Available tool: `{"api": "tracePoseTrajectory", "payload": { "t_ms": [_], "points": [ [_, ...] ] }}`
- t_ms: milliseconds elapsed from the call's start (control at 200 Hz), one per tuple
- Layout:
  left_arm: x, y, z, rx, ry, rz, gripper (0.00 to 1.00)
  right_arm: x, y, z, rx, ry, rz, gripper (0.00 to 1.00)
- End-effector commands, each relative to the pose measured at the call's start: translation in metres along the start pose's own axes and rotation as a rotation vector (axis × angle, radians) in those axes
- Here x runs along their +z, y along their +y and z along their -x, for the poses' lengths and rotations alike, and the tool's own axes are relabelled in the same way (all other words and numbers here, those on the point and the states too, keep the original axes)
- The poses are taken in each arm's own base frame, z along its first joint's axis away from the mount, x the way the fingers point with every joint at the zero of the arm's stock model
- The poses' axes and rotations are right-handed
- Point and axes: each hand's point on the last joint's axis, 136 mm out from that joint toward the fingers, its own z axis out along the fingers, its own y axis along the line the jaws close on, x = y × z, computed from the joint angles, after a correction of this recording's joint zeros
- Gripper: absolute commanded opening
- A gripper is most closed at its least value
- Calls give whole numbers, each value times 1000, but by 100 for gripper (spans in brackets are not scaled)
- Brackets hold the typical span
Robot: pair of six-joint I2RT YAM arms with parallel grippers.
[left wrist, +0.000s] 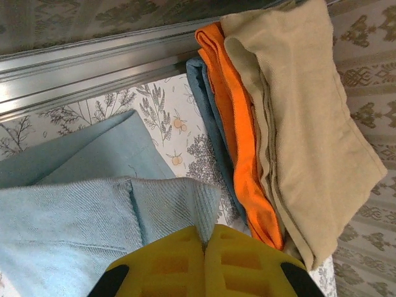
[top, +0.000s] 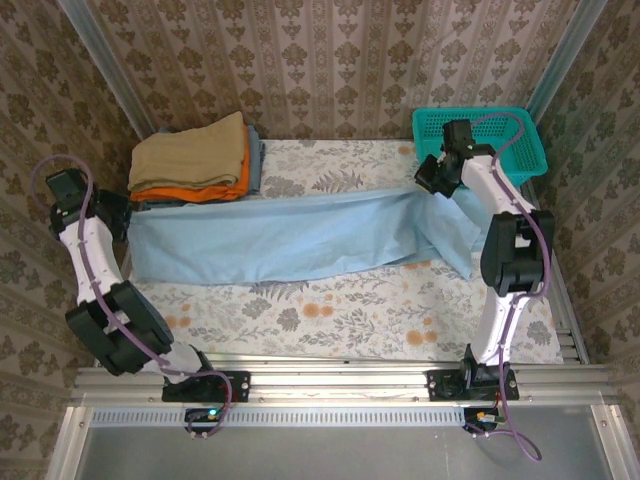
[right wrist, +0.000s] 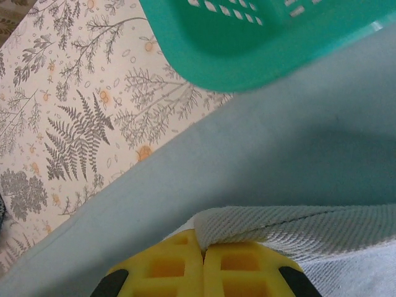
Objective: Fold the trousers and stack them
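Note:
The pale sky-blue trousers [top: 290, 238] hang stretched across the table, lifted between both arms. My left gripper [top: 122, 212] is shut on their left end, and the left wrist view has a ribbed blue corner [left wrist: 179, 204] pinched between the yellow fingers [left wrist: 167, 260]. At the right, my right gripper [top: 432, 178] is shut on the other end, beside the basket. In the right wrist view a hemmed fold [right wrist: 291, 226] sits clamped in the yellow fingers [right wrist: 238, 266], with more of the trousers [right wrist: 247, 154] sagging beyond.
A pile of folded garments, tan [top: 192, 152] over orange [top: 205, 190] over a grey-blue one, sits at the back left, close to the left gripper. A teal basket [top: 500, 135] stands at the back right. Metal rails [top: 330, 380] edge the floral table [top: 320, 310].

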Motion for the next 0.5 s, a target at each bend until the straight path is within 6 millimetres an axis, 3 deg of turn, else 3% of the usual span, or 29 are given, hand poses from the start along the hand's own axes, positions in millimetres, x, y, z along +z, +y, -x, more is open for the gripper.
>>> {"api": "tracePoseTrajectory", "payload": {
  "t_ms": [0, 335, 495],
  "points": [
    [1, -6, 49, 39, -185, 7, 0, 5, -26, 26, -28, -49, -118, 1],
    [47, 2, 37, 79, -156, 132, 0, 43, -31, 38, -29, -11, -153, 6],
    [60, 22, 23, 66, -126, 188, 0, 47, -29, 37, -26, -5, -142, 21]
  ]
}}
